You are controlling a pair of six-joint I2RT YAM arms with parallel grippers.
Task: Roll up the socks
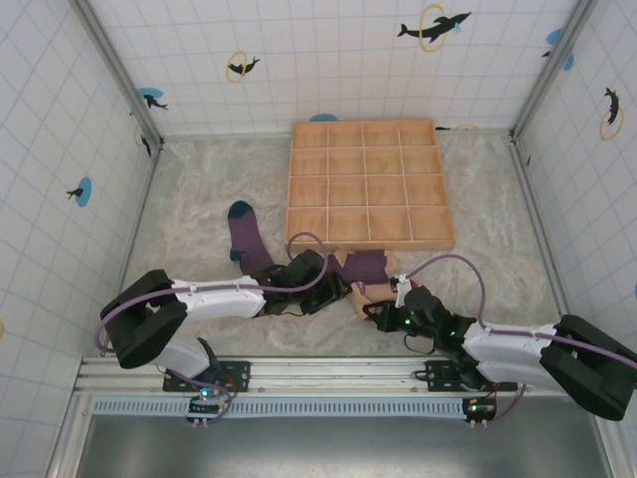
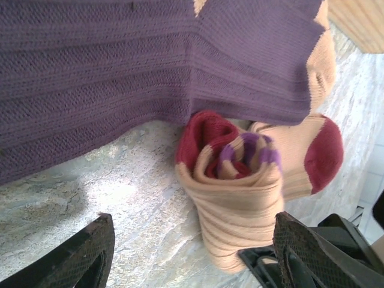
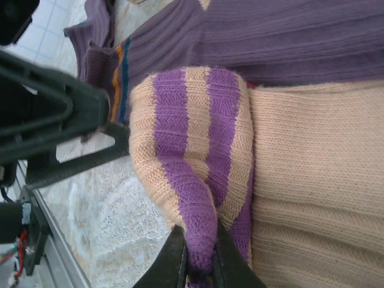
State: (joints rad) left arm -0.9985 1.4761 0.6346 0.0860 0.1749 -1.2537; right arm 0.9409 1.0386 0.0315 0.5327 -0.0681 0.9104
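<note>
Marbled table [image 1: 199, 199], just in front of wooden tray [image 1: 368, 179]: my left pincer [image 2: 195, 222] spread around rolled tan sock [image 2: 240, 204]; my right pincer [image 3: 200, 235] pinching purple-tan striped sock [image 3: 186, 120].

purple sock [image 2: 108, 72], tan sock [image 2: 240, 210], purple-tan striped cuff [image 3: 192, 132]

Lab test cell: tile-print walls [image 1: 328, 70] enclosing marbled tabletop [image 1: 199, 199], aluminium mounting rail [image 1: 328, 370] at front edge.
</note>
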